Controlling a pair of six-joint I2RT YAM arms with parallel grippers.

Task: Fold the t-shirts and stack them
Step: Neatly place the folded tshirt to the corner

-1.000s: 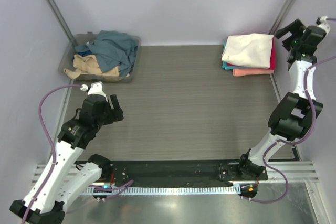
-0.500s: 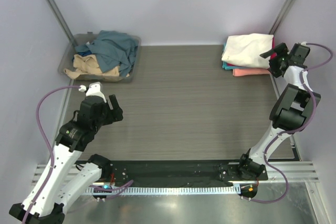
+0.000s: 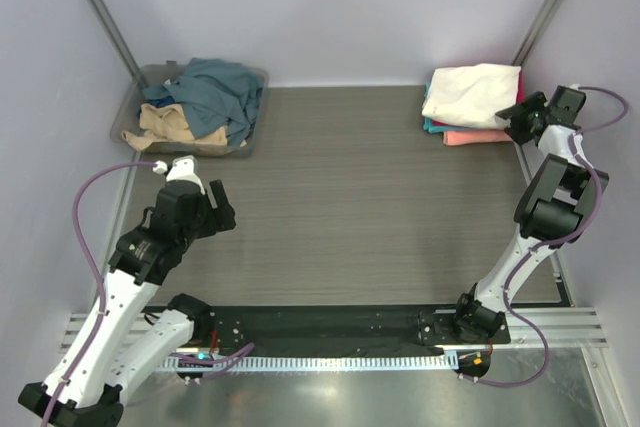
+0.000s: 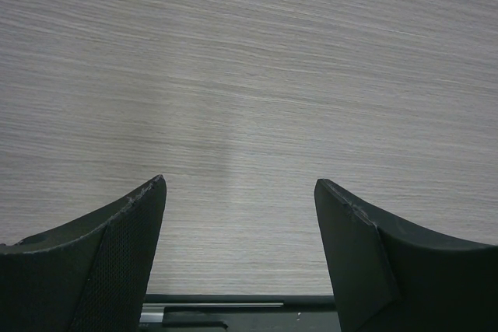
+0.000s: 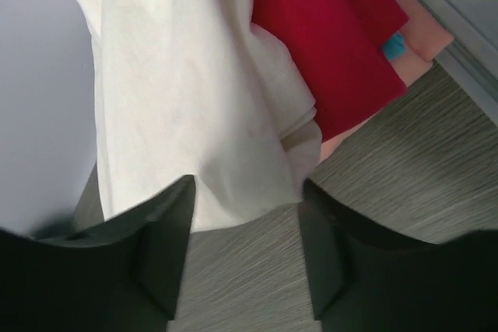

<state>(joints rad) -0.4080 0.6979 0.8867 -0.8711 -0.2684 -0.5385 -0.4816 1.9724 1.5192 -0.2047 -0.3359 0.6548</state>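
The right hand (image 5: 247, 184), spread empty at the folded cream cloth t-shirt (image 5: 171, 91), could snag its edge and skew the stack.

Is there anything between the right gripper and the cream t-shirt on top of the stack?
Nothing visible. The right gripper is open, and the near edge of the cream t-shirt lies directly ahead of it.

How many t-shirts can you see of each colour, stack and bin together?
cream t-shirt, top of the folded stack: 1
magenta-red t-shirt, in the stack: 1
teal t-shirt, in the stack: 1
salmon-pink t-shirt, bottom of the stack: 1
slate-blue t-shirt, in the clear plastic bin: 1
tan t-shirt, in the bin: 1
dark-blue t-shirt, in the bin: 1
Total: 7 visible
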